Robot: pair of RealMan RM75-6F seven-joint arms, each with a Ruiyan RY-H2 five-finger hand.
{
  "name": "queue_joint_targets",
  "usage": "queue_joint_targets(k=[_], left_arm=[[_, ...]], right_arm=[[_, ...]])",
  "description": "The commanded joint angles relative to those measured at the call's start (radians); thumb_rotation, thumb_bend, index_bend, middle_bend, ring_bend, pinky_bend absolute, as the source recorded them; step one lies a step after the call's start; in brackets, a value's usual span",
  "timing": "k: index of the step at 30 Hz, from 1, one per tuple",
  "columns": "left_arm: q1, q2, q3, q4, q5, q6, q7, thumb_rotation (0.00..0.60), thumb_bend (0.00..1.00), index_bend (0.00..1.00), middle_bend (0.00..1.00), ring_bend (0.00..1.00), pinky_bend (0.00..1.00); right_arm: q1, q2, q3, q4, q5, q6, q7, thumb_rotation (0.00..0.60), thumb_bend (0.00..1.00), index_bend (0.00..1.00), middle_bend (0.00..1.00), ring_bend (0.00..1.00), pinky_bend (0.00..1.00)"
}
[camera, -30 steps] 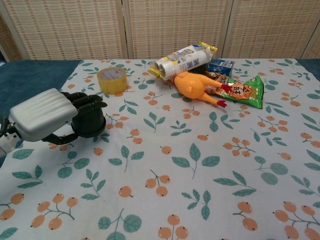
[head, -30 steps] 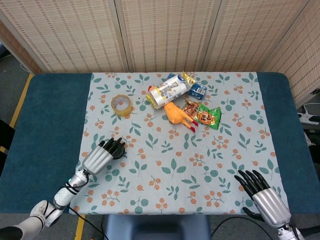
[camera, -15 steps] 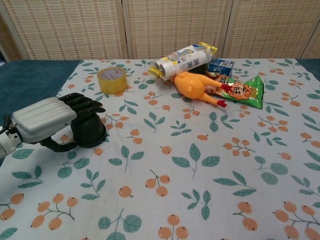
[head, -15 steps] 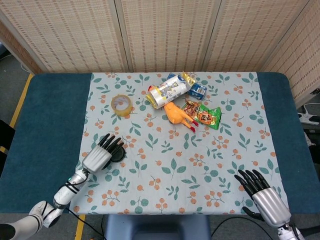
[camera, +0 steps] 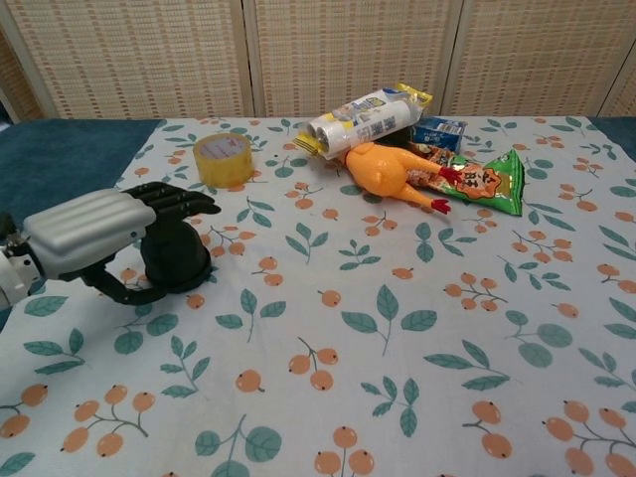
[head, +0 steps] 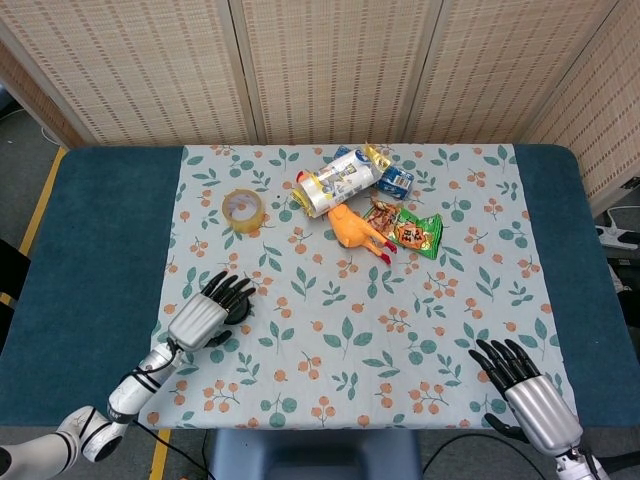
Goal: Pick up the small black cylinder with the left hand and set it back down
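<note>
Left hand point(camera: 94, 234) fingers spread over black cylinder point(camera: 177, 260) — cyl. upright on tablecloth point(camera: 397, 328).

Floral cloth point(head: 350, 330) covering the blue surface point(head: 90, 260). Far side: yellow tape roll point(head: 243, 208); cluster of rolled bag pack point(head: 338, 182), small blue carton point(head: 397, 181), orange rubber chicken point(head: 357, 230), green snack packet point(head: 414, 231), all mutually touching or overlapping.

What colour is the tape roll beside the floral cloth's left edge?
Translucent yellow roll of tape, clearest in the chest view.

Black cylinder point(camera: 177, 260), orange chicken point(camera: 390, 175), yellow tape roll point(camera: 222, 159), leaf-patterned cloth point(camera: 397, 328).
</note>
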Motion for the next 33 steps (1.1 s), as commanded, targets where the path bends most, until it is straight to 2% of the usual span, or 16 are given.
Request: queue_joint_targets(k=[1,7,10,14,21,27,33], left_arm=[[-0.012,0.051,-0.01,-0.09,-0.036,-0.028,-0.075,0.6,0.28,0.0,0.0,0.0,0.02],[-0.053,0.104,-0.045,-0.178,-0.136,-0.16,-0.097,0.6,0.26,0.0,0.0,0.0,0.05],[-0.058,0.111,-0.055,-0.186,-0.164,-0.177,-0.065,0.6,0.26,0.0,0.0,0.0,0.05],[-0.054,0.106,-0.063,-0.18,-0.182,-0.166,-0.037,0.6,0.27,0.01,0.06,0.0,0.03],[-0.062,0.127,-0.052,-0.203,-0.211,-0.216,-0.044,0.6,0.27,0.18,0.06,0.0,0.02],[-0.074,0.131,-0.059,-0.209,-0.228,-0.234,-0.046,0.6,0.27,0.28,0.06,0.0,0.02],[-0.077,0.122,-0.058,-0.19,-0.23,-0.226,-0.022,0.6,0.27,0.3,0.06,0.0,0.02]], right_arm=[[0.001,0.0,-0.001,0.0,-0.001,-0.001,0.001,0.6,0.1,0.0,0.0,0.0,0.0],[0.0,0.002,-0.002,-0.002,-0.001,-0.001,0.0,0.6,0.1,0.0,0.0,0.0,0.0],[-0.001,0.003,-0.002,-0.002,0.0,0.0,0.0,0.6,0.1,0.0,0.0,0.0,0.0],[0.001,0.002,-0.002,-0.003,0.002,-0.007,-0.002,0.6,0.1,0.0,0.0,0.0,0.0],[0.002,0.0,-0.001,-0.003,0.004,-0.009,-0.005,0.6,0.1,0.0,0.0,0.0,0.0],[0.001,0.001,-0.001,-0.003,0.006,-0.009,-0.005,0.6,0.1,0.0,0.0,0.0,0.0],[0.006,0.004,-0.005,-0.006,0.004,-0.019,0.001,0.6,0.1,0.0,0.0,0.0,0.0]])
